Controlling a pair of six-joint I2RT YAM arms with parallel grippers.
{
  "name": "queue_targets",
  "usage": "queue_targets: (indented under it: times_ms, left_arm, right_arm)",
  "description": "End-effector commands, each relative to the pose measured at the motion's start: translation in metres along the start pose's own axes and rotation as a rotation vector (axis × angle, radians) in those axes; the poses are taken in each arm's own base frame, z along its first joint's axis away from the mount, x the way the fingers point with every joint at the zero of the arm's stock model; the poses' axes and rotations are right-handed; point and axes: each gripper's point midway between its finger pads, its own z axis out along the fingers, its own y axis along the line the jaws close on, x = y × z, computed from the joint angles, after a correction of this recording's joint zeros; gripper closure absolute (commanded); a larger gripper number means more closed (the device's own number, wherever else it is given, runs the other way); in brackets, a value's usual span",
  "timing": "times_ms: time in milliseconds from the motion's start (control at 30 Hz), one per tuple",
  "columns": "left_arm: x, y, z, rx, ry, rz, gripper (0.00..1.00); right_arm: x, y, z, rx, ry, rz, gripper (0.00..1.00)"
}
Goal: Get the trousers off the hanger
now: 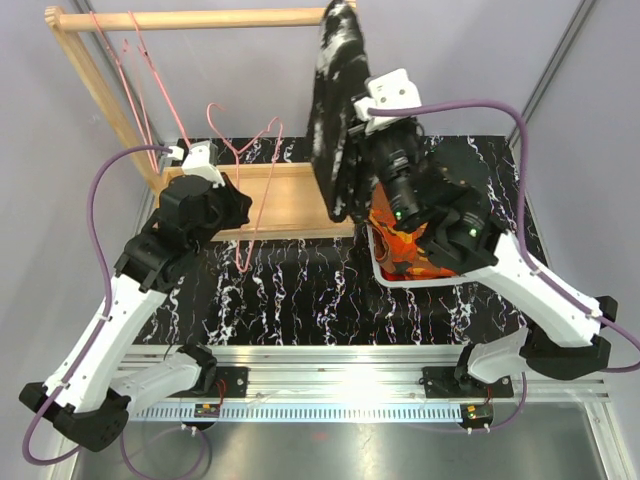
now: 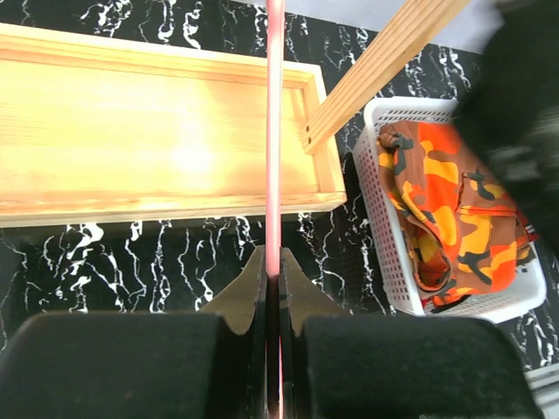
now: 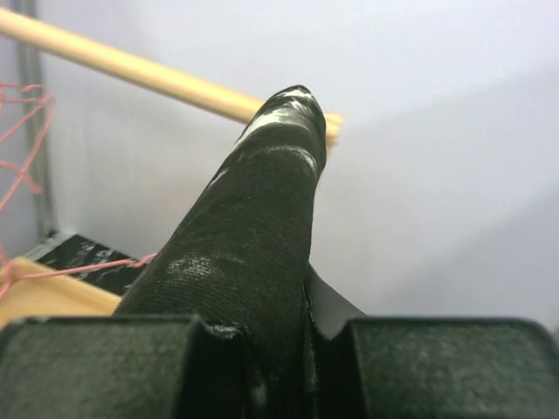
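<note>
Left end effector (image 2: 273,262) is clenched on a thin pink wire hanger (image 2: 275,131), bare of cloth, above the black marbled tabletop (image 2: 131,262). Right end effector (image 3: 262,327) is clamped on the black cloth trousers with white splashes (image 3: 253,227). Just beside and below, the orange-brown patterned trousers (image 2: 445,209) lie in a white perforated plastic basket (image 2: 367,166). Farther back, the black pair hangs in front of the end of the round wooden rail (image 3: 131,70); whether a hanger hides beneath cannot be told. The step in hand appears to be carrying this pair to the basket. The next move likely calls for a release over the basket.
</note>
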Motion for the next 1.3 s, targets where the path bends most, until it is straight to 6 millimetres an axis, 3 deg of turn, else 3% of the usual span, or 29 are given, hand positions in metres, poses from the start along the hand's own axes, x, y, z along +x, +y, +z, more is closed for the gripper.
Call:
queue_targets:
  times_ms: [0, 133, 200, 233, 300, 333, 400, 533, 667, 767, 933, 1133, 1267]
  left_arm:
    - [-0.018, 0.002, -0.003, -0.016, -0.074, 0.019, 1.00]
    - [-0.016, 0.004, -0.008, -0.011, -0.067, 0.050, 1.00]
    - [-0.016, 0.005, -0.012, -0.009, -0.071, 0.056, 1.00]
    - [-0.015, 0.006, -0.012, -0.009, -0.073, 0.060, 1.00]
    - [-0.015, 0.007, -0.014, -0.007, -0.075, 0.067, 1.00]
    - [-0.015, 0.007, -0.016, -0.005, -0.072, 0.075, 1.00]
    - [-0.014, 0.007, -0.016, -0.006, -0.067, 0.085, 1.00]
    - [-0.010, 0.011, -0.016, -0.013, -0.049, 0.120, 1.00]
    - [-0.003, 0.010, -0.016, 0.006, -0.032, 0.133, 1.00]
    - [0.004, 0.007, -0.015, 0.034, -0.015, 0.137, 1.00]
    - [0.014, 0.003, -0.014, 0.076, 0.010, 0.151, 1.00]
    - [0.019, 0.000, -0.019, 0.108, 0.021, 0.165, 1.00]
    - [0.020, 0.004, -0.023, 0.101, 0.021, 0.179, 1.00]
  right_arm:
    - [-0.035, -0.071, -0.021, 0.178, -0.008, -0.008, 1.00]
    - [-0.012, -0.103, -0.032, 0.283, 0.124, -0.144, 1.00]
    - [0.009, -0.115, -0.041, 0.326, 0.184, -0.188, 1.00]
    - [0.031, -0.121, -0.041, 0.357, 0.228, -0.230, 1.00]
    - [0.043, -0.145, -0.055, 0.433, 0.261, -0.231, 1.00]
    - [0.062, -0.152, -0.058, 0.466, 0.306, -0.272, 1.00]
    - [0.070, -0.174, -0.075, 0.544, 0.345, -0.307, 1.00]
    - [0.105, -0.190, -0.098, 0.622, 0.460, -0.429, 1.00]
    - [0.127, -0.206, -0.128, 0.696, 0.605, -0.549, 1.00]
    - [0.148, -0.207, -0.148, 0.706, 0.717, -0.622, 1.00]
    - [0.183, -0.196, -0.160, 0.685, 0.807, -0.692, 1.00]
    - [0.219, -0.170, -0.125, 0.604, 0.834, -0.720, 1.00]
    - [0.273, -0.142, -0.090, 0.492, 0.915, -0.736, 1.00]
